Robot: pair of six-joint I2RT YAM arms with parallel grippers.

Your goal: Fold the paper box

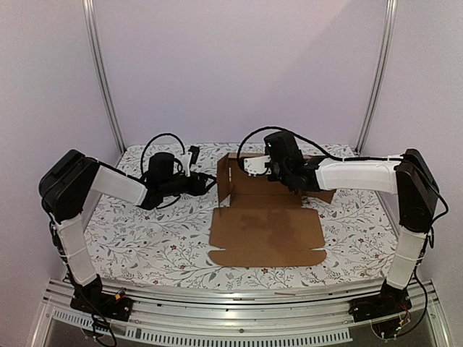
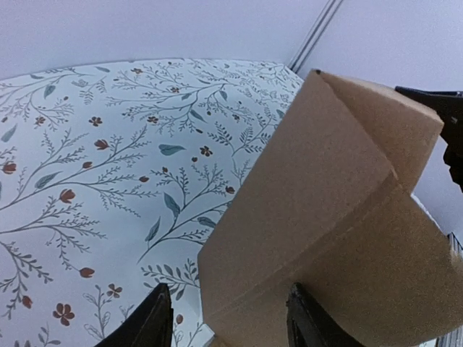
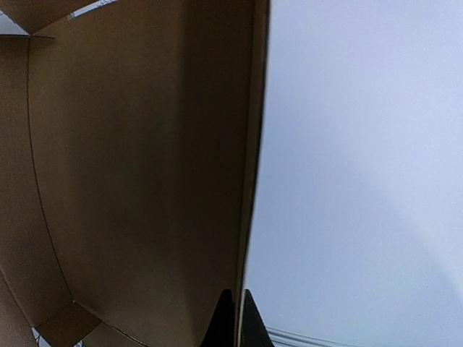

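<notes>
The paper box [image 1: 266, 230] is brown cardboard lying partly folded in the middle of the table, with its front panel flat and its back and left walls raised. My right gripper [image 1: 259, 168] reaches in from the right. In the right wrist view it [image 3: 237, 293] is shut on the thin top edge of the raised back wall [image 3: 145, 181]. My left gripper [image 1: 205, 184] is at the box's left wall and stands open. In the left wrist view the folded corner of the box [image 2: 325, 217] sits between its fingers [image 2: 230, 289], and the left fingertip [image 2: 158, 311] is apart from the cardboard.
A floral tablecloth [image 1: 145, 231] covers the table. Aluminium posts [image 1: 105, 79] rise at the back corners before a plain wall. A metal rail [image 1: 239, 303] runs along the near edge by the arm bases. Black cables [image 1: 163, 141] loop above both wrists.
</notes>
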